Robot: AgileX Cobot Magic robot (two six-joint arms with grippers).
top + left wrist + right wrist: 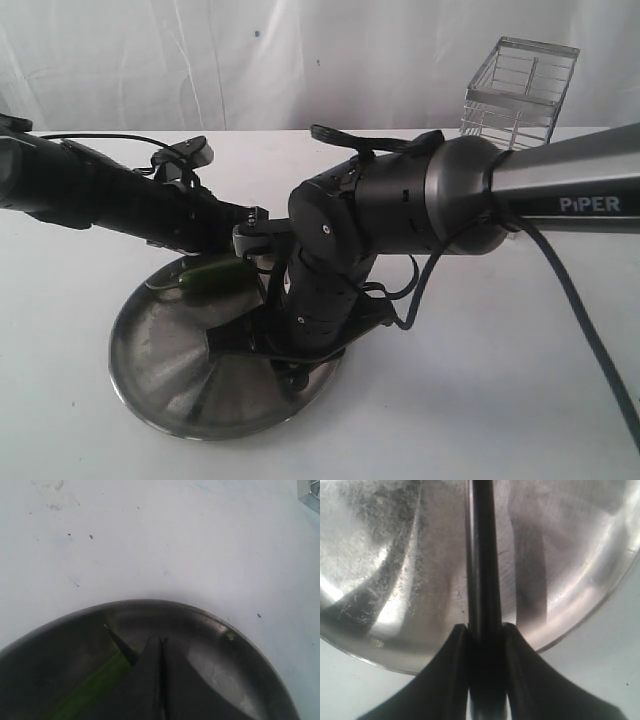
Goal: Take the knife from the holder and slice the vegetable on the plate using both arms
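**Both arms down over the steel plate**

Starting on the left: the slimmer black left arm (110,195) reaches in low over the round, shiny, scuffed plate (170,370). Its left gripper (161,652) has its pointed black jaws pressed together, right over the glossy green chilli (208,275) lying near the plate's far rim. A thin dark knife tip (120,644) pokes out beside the pepper.

Moving right, the bulky right arm (400,200) with the grey PiPER tube bends down onto the plate. The right gripper (485,630) is clamped on the knife (482,555), a slim matte black bar running out over the metal. Far right at the back, the wire-grid holder (520,90) stands upright on the white table (500,400).
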